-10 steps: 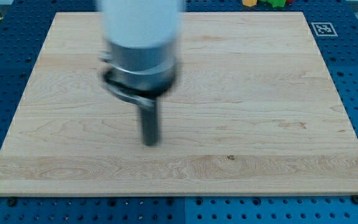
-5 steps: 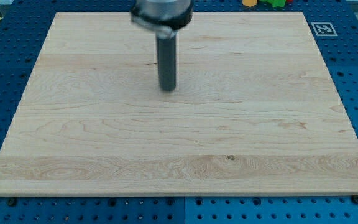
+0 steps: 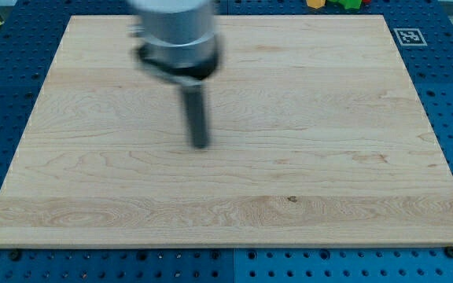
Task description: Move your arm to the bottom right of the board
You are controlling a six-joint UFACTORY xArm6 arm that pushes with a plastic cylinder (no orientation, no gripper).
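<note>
In the camera view, our rod stands nearly upright, long axis vertical, and my tip (image 3: 200, 145) rests on the wooden board (image 3: 329, 157) left of centre. We carry no jaws. Yellow block (image 3: 315, 3) and green block (image 3: 350, 3) sit cropped at the view's top, well apart from the tip.

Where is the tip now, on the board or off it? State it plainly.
On the board. My tip rests on the wooden board left of its centre, far from the bottom right corner. No blocks lie near it.
</note>
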